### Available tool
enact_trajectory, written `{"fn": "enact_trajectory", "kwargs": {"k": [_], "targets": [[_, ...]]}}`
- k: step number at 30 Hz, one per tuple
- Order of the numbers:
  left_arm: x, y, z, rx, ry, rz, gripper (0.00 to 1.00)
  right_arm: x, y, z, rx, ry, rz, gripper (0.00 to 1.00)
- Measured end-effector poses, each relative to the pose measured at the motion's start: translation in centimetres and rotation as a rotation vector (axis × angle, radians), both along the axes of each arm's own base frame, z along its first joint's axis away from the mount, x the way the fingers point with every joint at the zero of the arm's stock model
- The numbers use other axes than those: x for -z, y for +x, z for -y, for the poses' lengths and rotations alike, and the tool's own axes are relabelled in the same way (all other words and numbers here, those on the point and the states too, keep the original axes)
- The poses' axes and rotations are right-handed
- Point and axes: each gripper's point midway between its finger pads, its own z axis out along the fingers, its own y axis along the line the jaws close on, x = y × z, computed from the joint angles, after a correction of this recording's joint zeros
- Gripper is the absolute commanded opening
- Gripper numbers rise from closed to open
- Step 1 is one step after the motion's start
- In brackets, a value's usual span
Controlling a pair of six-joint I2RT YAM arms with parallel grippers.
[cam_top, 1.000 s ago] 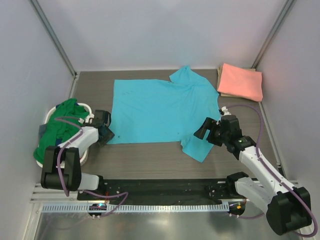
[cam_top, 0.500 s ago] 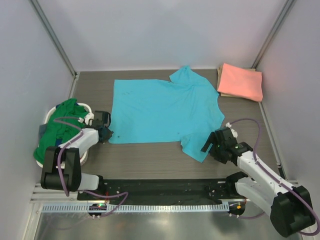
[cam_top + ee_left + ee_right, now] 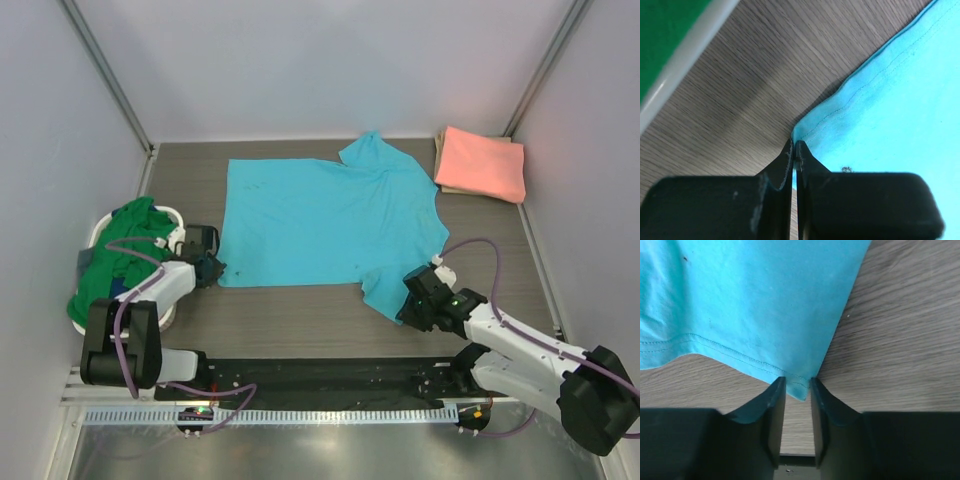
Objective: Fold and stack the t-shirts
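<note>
Blue t-shirt point(image 3: 325, 220): spread flat on the middle of the table point(image 3: 300, 320), one sleeve pointing far, the other pointing near right.
Pink t-shirt point(image 3: 481, 163): folded into a neat rectangle at the far right corner, almost touching the blue t-shirt.
Green t-shirt point(image 3: 120, 255): heaped loose in the white basket point(image 3: 685, 65) at the left edge.
Left gripper point(image 3: 210, 268): low at the near left corner of the blue t-shirt, just beside the basket.
Left gripper state: fingers point(image 3: 782, 165) pressed together with no gap. The hem corner runs into their tips and appears pinched there.
Right gripper point(image 3: 412, 305): low at the tip of the near right sleeve.
Right gripper state: fingers point(image 3: 771, 405) a narrow gap apart, one on each side of the sleeve's pointed corner. Bare wood shows between them, and the cloth is not clamped.
Cloth condition: the hem at the left corner is slightly puckered. The sleeve lies smooth, its stitched edge towards the fingers.
</note>
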Motion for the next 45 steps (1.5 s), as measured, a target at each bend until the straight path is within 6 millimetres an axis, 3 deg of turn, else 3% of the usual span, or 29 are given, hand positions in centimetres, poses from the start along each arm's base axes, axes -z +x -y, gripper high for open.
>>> {"fn": "enact_trajectory", "kwargs": {"k": [4,13,18,31,39,42,45], "targets": [[0.0,0.0,0.0,0.0,-0.007,0.006,0.0,0.3,0.0,0.0,0.003,0.0,0.001,0.03],[-0.1,-0.7,0.5,0.014,-0.035,0.016,0.0,-0.8,-0.2,0.2,0.002,0.023,0.047,0.01],[-1.5,-2.0,1.0,0.033,-0.069,0.053,0.0,-4.0,-0.2,1.1,0.024,0.046,0.125,0.01],[-8.4,-4.0,1.4,0.063,-0.094,0.176,0.0,-13.1,-0.1,3.4,0.088,0.048,0.27,0.01],[-10.5,-2.1,1.4,0.085,-0.077,0.155,0.0,-16.4,4.2,2.3,0.029,-0.1,0.3,0.01],[-10.6,-1.0,1.5,0.095,-0.068,0.123,0.0,-17.5,7.4,1.4,0.009,-0.146,0.311,0.01],[-10.4,0.5,1.4,0.103,-0.058,0.091,0.0,-17.8,10.9,2.2,0.036,-0.174,0.314,0.01]]}}
